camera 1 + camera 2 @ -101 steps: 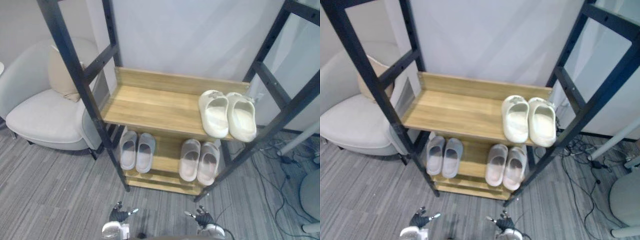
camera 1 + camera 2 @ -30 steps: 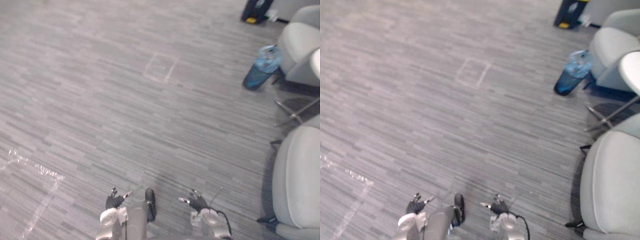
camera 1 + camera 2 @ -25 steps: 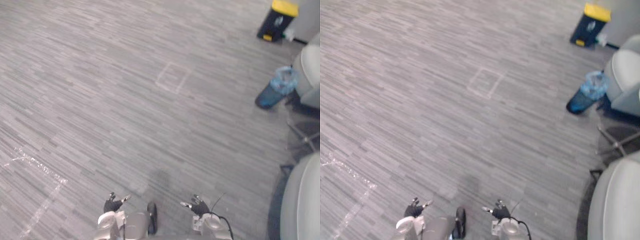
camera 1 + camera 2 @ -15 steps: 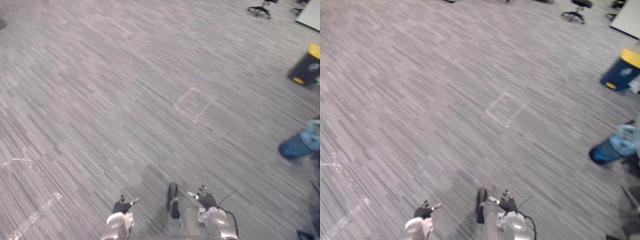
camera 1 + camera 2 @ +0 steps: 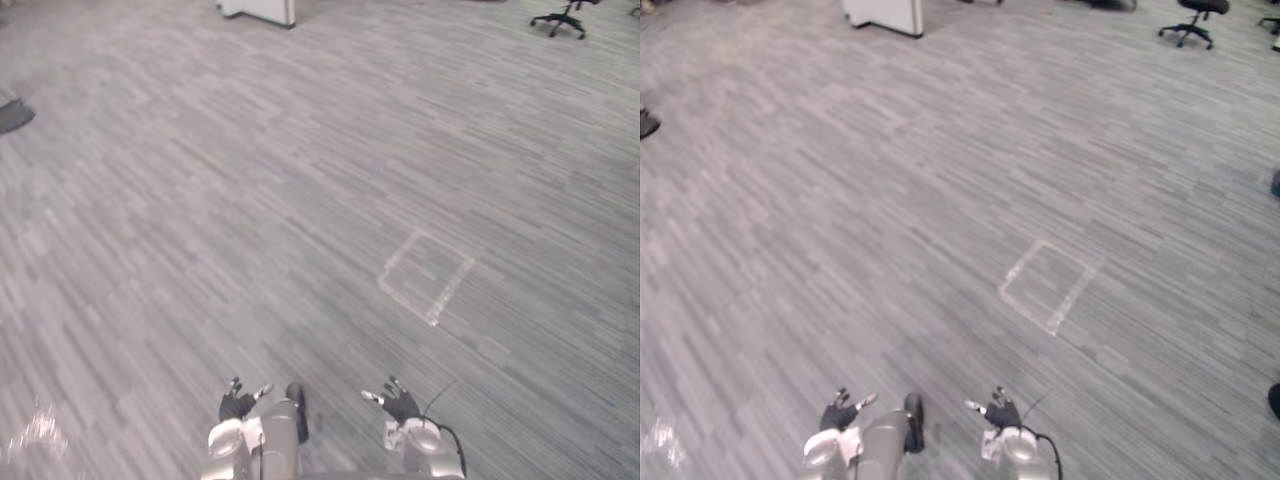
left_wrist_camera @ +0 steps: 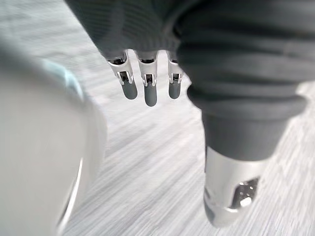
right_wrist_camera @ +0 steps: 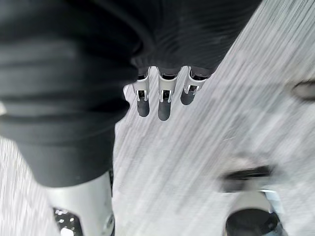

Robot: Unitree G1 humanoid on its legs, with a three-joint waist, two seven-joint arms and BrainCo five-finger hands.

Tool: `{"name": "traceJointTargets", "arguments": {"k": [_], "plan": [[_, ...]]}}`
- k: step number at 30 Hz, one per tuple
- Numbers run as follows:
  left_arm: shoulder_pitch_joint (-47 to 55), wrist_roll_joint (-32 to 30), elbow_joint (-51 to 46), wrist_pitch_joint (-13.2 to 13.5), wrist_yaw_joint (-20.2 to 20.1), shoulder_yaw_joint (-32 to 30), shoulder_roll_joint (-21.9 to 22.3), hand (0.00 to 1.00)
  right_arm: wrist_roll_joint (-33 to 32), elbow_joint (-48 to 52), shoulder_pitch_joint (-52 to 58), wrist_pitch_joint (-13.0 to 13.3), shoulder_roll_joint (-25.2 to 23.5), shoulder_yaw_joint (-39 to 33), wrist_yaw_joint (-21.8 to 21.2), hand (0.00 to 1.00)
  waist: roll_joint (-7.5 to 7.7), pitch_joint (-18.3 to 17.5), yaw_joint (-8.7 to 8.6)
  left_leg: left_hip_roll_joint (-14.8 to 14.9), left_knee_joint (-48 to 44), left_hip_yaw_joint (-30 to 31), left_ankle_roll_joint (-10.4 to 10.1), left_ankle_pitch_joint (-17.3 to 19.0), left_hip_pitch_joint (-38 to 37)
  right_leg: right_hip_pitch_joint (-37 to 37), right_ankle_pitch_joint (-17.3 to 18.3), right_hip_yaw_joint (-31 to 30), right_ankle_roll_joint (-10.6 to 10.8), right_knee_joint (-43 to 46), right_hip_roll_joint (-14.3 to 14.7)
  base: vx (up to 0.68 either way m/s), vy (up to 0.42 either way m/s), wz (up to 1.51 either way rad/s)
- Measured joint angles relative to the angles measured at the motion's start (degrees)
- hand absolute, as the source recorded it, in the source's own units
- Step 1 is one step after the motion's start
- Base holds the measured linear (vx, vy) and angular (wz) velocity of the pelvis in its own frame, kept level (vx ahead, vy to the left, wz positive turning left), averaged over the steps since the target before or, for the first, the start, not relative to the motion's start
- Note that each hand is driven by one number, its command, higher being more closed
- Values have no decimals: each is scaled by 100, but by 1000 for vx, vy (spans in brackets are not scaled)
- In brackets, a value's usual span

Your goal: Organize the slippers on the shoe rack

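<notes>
Grey carpet floor (image 5: 300, 180) with thin stripes spreads out all around you. Your left hand (image 5: 237, 404) hangs low at the near edge of the eye views. Your right hand (image 5: 399, 405) hangs low beside it, a bit apart. Both are over the floor and touch nothing.

Look along your left hand in its wrist view. Its fingers (image 6: 150, 92) point out straight in a row, and its thumb (image 6: 230, 199) sticks out away from them. They hold nothing, and past the dark tips is striped floor. In the right wrist view your right hand's fingers (image 7: 164, 103) are straight and loose too. Its thumb (image 7: 78, 209) is off to one side, and it holds nothing.

Where the slippers lie from your fingers, you cannot tell.

On the floor ahead of your right hand there is a pale square outline (image 5: 427, 277). Far off to the right stands a dark office chair (image 5: 566, 17) on wheels. A white box-like thing (image 5: 258, 9) stands at the far edge, more to the left. A small dark thing (image 5: 14, 114) lies at the left edge, and you cannot tell what it is. A shiny spot (image 5: 35, 440) sits on the floor near your left side.
</notes>
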State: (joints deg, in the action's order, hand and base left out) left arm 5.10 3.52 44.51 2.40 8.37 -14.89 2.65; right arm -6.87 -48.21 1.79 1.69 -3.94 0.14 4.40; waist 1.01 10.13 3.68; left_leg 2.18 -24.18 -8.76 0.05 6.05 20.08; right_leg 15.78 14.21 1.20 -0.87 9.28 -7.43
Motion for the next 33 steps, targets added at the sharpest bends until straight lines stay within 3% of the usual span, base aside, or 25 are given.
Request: {"name": "traceJointTargets", "arguments": {"k": [1,2,3,4,5,6,8,10,12,14,15,16,17,18,20,21,23,25,27,29,32,33], "plan": [[5,5,0,4,48,-14,-24,0,5,-1,33,-4,-2,-13,24,0,50,-30,10,36,-223,-197,119,218,-54,-237,-102,-259,192,566,-103,817,438,-62],[11,9,78,-21,50,-6,-134,0,19,-4,73,-14,2,1,-2,0,142,-32,19,38,-360,-551,289,533,-472,-536,-238,-536,509,1735,-254,658,355,-73],[12,9,121,-34,51,6,-151,0,19,4,72,-12,1,3,-5,0,145,-34,16,35,-371,-611,287,605,-596,-657,-273,-574,564,2097,-271,729,363,-94],[11,6,223,-50,51,28,-177,0,19,17,70,9,1,5,-11,0,134,-14,2,37,-281,-785,350,724,-1003,-1046,-381,-601,702,3202,-318,415,189,-89],[10,6,290,-51,52,41,-179,0,17,2,70,27,10,-5,-24,0,112,17,-6,21,-115,-858,326,807,-1379,-1357,-390,-456,723,3995,-380,461,198,-117],[-11,4,469,-49,51,174,-209,0,17,-82,69,39,55,-32,-43,0,2,87,-57,12,240,-911,273,873,-2000,-1662,-296,11,568,4783,-465,408,169,-100],[-93,2,591,-65,49,305,-192,0,24,11,126,49,7,-19,-72,0,-75,70,-185,-3,814,-1029,268,875,-2674,-2247,-104,752,322,5087,-475,373,142,-79],[-279,0,742,-66,30,371,-170,0,62,12,80,62,51,-64,-106,0,20,104,-270,-40,1242,-1144,253,879,-3105,-2800,142,1340,208,4355,-276,398,71,-28],[-401,-34,842,-75,5,525,-121,0,72,6,31,92,49,-254,-103,0,100,144,-399,-68,1558,-1221,250,880,-3438,-3040,72,1926,102,2841,-105,367,15,2],[-388,-163,839,-76,-86,685,-58,0,71,-6,-21,104,47,-411,-99,0,72,140,-425,-84,1942,-1457,3,993,-3689,-3165,-539,2512,-19,1239,32,355,7,-11],[-369,-232,846,-81,-124,764,-70,0,74,-53,-75,82,48,-444,-102,0,132,164,-408,-189,2105,-1554,-148,1075,-3909,-3215,-977,2739,-216,648,48,407,-30,-19],[-298,-236,840,-91,-138,771,-34,0,92,-12,-68,68,55,-446,-105,0,63,166,-436,-163,2127,-1586,-267,1144,-4081,-3161,-1414,2777,-578,662,87,481,-85,-34],[-287,-239,838,-97,-143,766,-3,0,168,-8,-70,57,55,-458,-101,0,-27,128,-441,-98,2097,-1585,-363,1133,-4195,-3169,-1469,2787,-706,825,163,619,-162,-47],[-278,-255,829,-97,-151,706,11,0,235,10,-72,55,48,-460,-104,0,-101,89,-430,48,1851,-1565,-493,1104,-4208,-3169,-1273,2767,-870,1024,270,660,-238,-61],[-262,-353,788,-96,-178,687,45,0,232,49,-69,60,46,-478,-122,0,-223,84,-435,429,551,-1400,-537,1074,-3894,-2930,-1032,2643,-846,971,558,541,-238,-57],[-255,-347,758,-103,-203,658,92,0,226,69,-61,54,45,-438,-120,0,-294,106,-468,703,-758,-1185,-628,807,-3406,-2700,-890,2517,-846,872,771,415,-158,-59],[-160,-345,535,-109,-239,488,106,0,212,28,-63,35,57,-264,-101,0,-426,182,-333,1156,-3128,-790,-513,-187,-2407,-2152,-687,1943,-969,569,1166,520,-47,-128],[-141,-327,355,-97,-222,345,55,0,195,-4,-75,-5,-12,-146,-88,0,-356,263,-279,1204,-3989,-615,-463,324,-1607,-1567,-519,1411,-1001,332,1303,636,14,-144],[-79,-263,132,-57,-219,343,33,0,189,-12,-43,-25,-11,-105,-77,0,-238,286,-231,1169,-3484,-657,-304,668,-1049,-995,-538,947,-839,-17,1301,529,-6,-117],[14,-211,-97,-19,-198,276,122,0,188,-5,-57,-31,-13,-126,-37,0,-200,265,-86,934,-1734,-497,-270,898,-699,-587,-416,325,-597,-202,1218,521,89,-139],[14,-178,-147,-8,-191,290,124,0,193,-11,-66,-37,-13,-128,-5,0,-173,240,12,375,-127,451,-315,674,-415,-317,-219,-255,-374,-313,989,565,277,-122],[24,-169,-143,-7,-172,288,124,0,198,-19,-47,-33,-11,-142,11,0,-180,207,38,200,532,862,-299,462,-405,-168,26,-507,-259,-342,865,510,338,-127]]}}
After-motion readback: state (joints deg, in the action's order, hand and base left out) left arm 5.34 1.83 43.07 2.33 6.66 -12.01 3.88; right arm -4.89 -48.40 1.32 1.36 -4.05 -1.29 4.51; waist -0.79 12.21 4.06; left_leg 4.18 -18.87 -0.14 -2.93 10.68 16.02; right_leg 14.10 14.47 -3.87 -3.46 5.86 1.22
